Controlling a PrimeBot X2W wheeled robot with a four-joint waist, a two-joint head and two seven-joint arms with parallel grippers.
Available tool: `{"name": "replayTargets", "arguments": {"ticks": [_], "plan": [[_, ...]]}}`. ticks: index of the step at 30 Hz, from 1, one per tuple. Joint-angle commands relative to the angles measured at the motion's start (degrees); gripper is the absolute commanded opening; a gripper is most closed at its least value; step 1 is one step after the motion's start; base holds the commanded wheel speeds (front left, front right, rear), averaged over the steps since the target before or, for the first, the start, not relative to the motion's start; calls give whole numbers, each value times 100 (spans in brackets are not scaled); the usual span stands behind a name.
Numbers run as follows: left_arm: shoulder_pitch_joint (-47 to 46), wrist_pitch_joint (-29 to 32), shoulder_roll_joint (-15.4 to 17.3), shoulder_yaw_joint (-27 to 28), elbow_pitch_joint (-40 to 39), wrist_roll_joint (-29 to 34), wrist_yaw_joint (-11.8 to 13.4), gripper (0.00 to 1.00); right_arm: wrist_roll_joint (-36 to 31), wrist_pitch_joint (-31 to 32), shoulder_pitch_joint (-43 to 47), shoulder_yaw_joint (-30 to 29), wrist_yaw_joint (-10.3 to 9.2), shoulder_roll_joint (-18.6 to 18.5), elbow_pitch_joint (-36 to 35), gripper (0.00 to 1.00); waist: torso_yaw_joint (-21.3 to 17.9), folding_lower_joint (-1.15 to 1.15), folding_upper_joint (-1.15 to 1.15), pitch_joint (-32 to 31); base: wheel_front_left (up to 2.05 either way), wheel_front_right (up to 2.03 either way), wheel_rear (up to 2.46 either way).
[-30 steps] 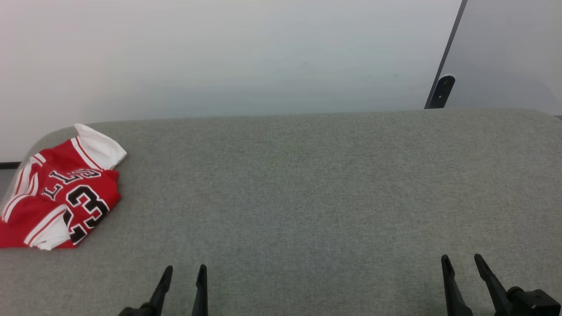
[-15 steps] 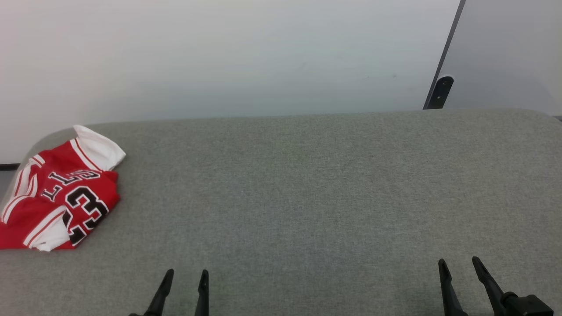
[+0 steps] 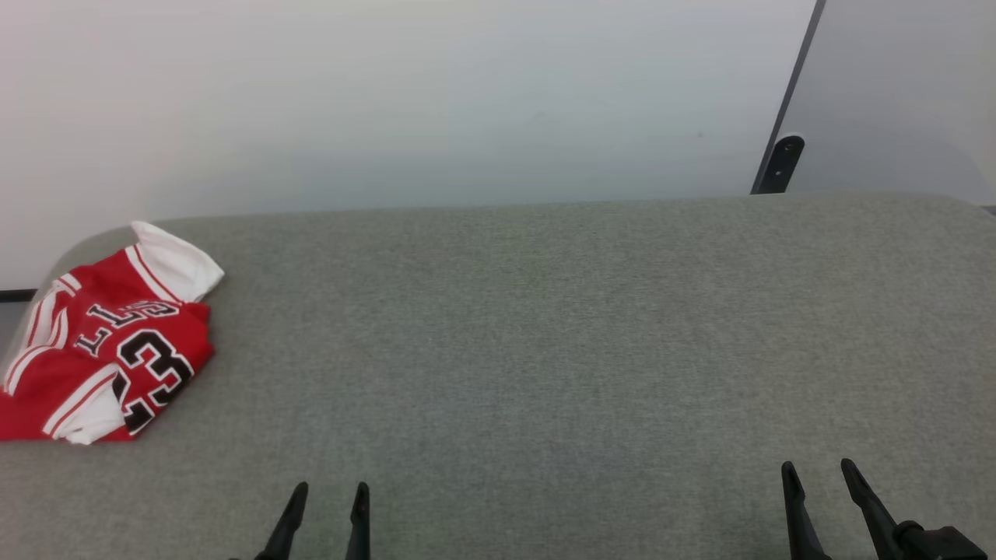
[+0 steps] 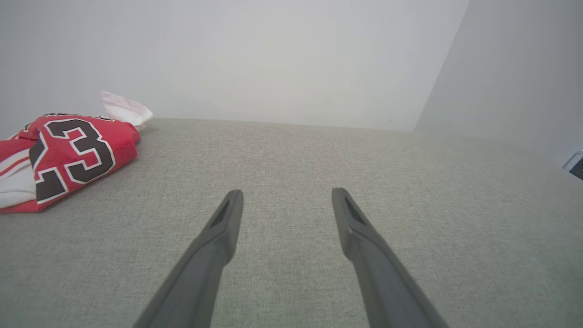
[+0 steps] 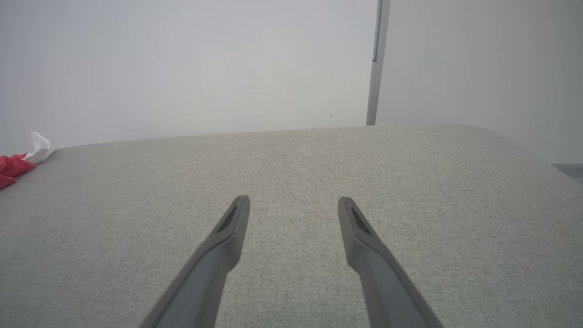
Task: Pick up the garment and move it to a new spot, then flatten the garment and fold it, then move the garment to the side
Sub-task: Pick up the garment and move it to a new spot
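The garment [image 3: 109, 350], a red jersey with white sleeve ends and a black "23", lies crumpled in a loose heap at the far left of the grey fabric surface [image 3: 545, 334]. In the left wrist view the garment [image 4: 68, 152] sits left of the fingers, well apart from them. A red and white sliver of the garment [image 5: 18, 161] shows at the left edge of the right wrist view. My left gripper [image 3: 331, 490] stands open near the front edge, empty. Far to the right, my right gripper [image 3: 817, 469] is open too, with nothing between its fingers.
A pale wall [image 3: 436, 101] rises behind the surface. A dark vertical strip with a black bracket [image 3: 780, 162] stands at the back right. The surface's left corner curves off beside the garment.
Both grippers have drawn back slightly toward the bottom edge of the head view. The garment has not moved.
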Motion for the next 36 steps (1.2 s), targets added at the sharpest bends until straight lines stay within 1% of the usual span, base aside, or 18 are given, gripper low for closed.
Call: {"name": "replayTargets", "arguments": {"ticks": [1, 4, 7, 15, 23, 27, 33, 36], "plan": [[5, -2, -2, -4, 15, -4, -28, 100, 12, -32, 53, -8, -6, 21, 1, 100, 22, 0, 0, -2, 0, 0, 0], [-55, -2, -1, -26, 60, -17, -9, 100, -14, -35, 71, 0, -5, 20, -10, 100, 183, 0, 0, -9, 0, 0, 0], [-78, -2, 0, -25, 87, -52, 47, 100, -34, -25, 73, 38, -6, 20, -14, 100, 468, 0, 0, -8, 0, 0, 0], [-119, -2, 2, -65, 122, -167, 166, 100, -124, 68, -48, 259, -6, 10, -53, 100, 1617, 0, 0, 70, 0, 0, 0], [-16, -2, 1, -147, 158, -316, 291, 100, -104, 186, -200, 528, -6, -133, -50, 100, 2722, 0, 0, 66, 0, 0, 0], [94, -1, -1, -58, -22, -495, 498, 100, -69, 320, -489, 955, -6, -280, -17, 100, 2868, 0, 0, 184, 0, 0, 0], [319, -1, -2, -30, -311, -811, 843, 100, 109, 393, -992, 1555, -6, -510, 215, 100, 2951, 0, 0, 299, 0, 0, 0], [413, -1, -2, -23, -435, -914, 978, 100, 194, 382, -1153, 1753, -6, -576, 338, 100, 2967, 0, 0, 323, 0, 0, 0]]}}
